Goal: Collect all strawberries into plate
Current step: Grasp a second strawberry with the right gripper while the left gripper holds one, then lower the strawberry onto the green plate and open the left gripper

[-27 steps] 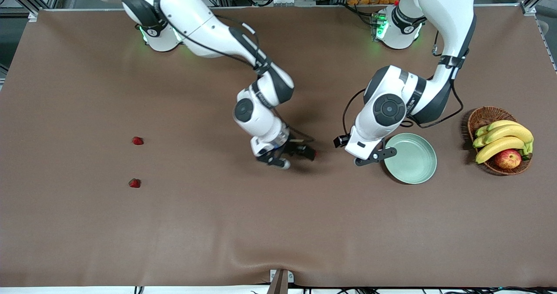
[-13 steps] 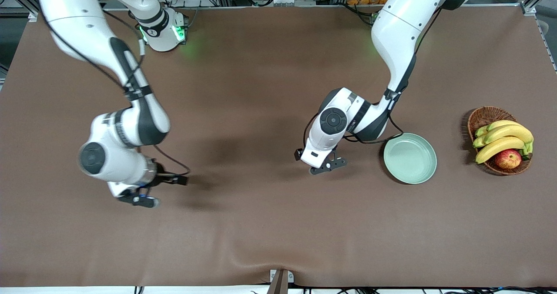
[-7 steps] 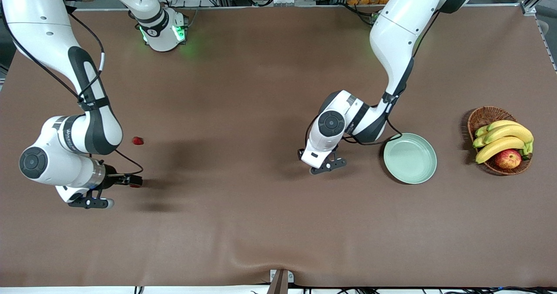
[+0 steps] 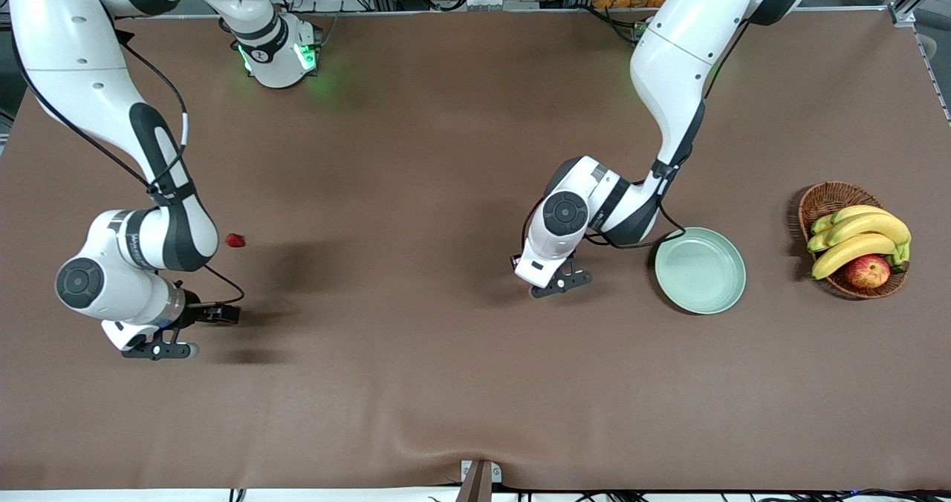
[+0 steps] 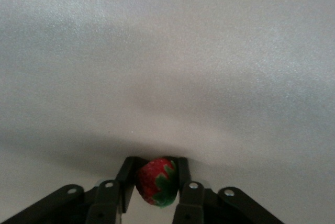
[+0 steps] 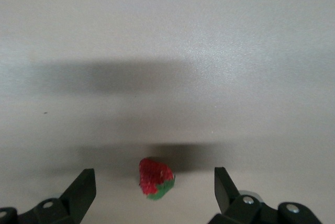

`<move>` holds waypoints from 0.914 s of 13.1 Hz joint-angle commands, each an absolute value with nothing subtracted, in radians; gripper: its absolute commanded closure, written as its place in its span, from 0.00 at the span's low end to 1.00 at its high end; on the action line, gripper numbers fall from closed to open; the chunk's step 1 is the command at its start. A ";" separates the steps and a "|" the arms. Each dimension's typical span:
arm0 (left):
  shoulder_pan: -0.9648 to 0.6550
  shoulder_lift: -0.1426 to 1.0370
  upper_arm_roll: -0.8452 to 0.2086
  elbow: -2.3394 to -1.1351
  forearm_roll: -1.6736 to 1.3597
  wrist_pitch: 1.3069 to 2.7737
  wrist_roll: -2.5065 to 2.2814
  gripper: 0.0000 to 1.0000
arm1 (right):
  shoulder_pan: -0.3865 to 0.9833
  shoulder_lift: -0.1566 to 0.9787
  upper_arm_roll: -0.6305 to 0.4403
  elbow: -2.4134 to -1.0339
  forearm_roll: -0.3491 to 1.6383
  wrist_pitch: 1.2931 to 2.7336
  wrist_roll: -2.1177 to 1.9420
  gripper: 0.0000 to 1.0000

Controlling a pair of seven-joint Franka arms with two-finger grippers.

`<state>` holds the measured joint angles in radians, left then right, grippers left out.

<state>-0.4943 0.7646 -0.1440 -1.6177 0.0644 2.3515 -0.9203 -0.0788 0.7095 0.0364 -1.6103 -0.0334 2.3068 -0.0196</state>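
Two arms are seen reaching over the brown table (image 4: 416,383). A wicker basket (image 4: 828,199) of bananas (image 4: 862,236) and an apple (image 4: 867,271) is set at the left arm's end, and the pale green plate (image 4: 700,270) lies bare just beside it, toward the table's middle. The left gripper (image 4: 562,281) is held low over the cloth near the plate, on the side toward the right arm; in the left wrist view its fingers (image 5: 186,182) are seen pinched on a strawberry (image 5: 155,181). The right gripper (image 4: 192,332) is placed low at the right arm's end of the table, its fingers (image 6: 84,190) spread wide, with a second strawberry (image 6: 155,178) lying on the cloth between them, touched by neither. A third strawberry (image 4: 235,240) is found on the table beside the right arm's wrist, farther from the front camera than that gripper. No berry is seen on the plate.
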 commanded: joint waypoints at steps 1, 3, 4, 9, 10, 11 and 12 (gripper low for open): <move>-0.473 0.741 -0.146 -1.615 0.090 2.341 -0.931 1.00 | -0.104 0.732 0.060 -1.611 -0.057 2.335 -0.037 0.00; -0.411 0.668 -0.149 -1.626 0.091 2.272 -0.904 1.00 | -0.103 0.742 0.060 -1.612 -0.055 2.326 -0.037 0.00; -0.379 0.632 -0.147 -1.631 0.091 2.220 -0.859 1.00 | -0.103 0.742 0.058 -1.615 -0.055 2.321 -0.035 0.05; -0.143 0.512 -0.149 -1.755 0.091 2.118 -0.452 1.00 | -0.104 0.741 0.060 -1.623 -0.055 2.307 -0.182 0.81; -0.109 0.514 -0.147 -1.775 0.092 2.120 -0.410 1.00 | -0.106 0.741 0.060 -1.623 -0.054 2.307 -0.184 0.97; -0.079 0.517 -0.146 -1.792 0.103 2.120 -0.382 1.00 | -0.104 0.741 0.061 -1.623 -0.048 2.304 -0.183 1.00; -0.055 0.518 -0.147 -1.816 0.139 2.131 -0.371 1.00 | -0.101 0.735 0.067 -1.617 -0.040 2.292 -0.180 1.00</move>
<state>-0.0831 0.5385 -0.1361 -1.7506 0.0851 2.1109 -0.3891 -0.0799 0.7451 0.0400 -1.6152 -0.0372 2.3004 -0.1529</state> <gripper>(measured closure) 0.634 0.683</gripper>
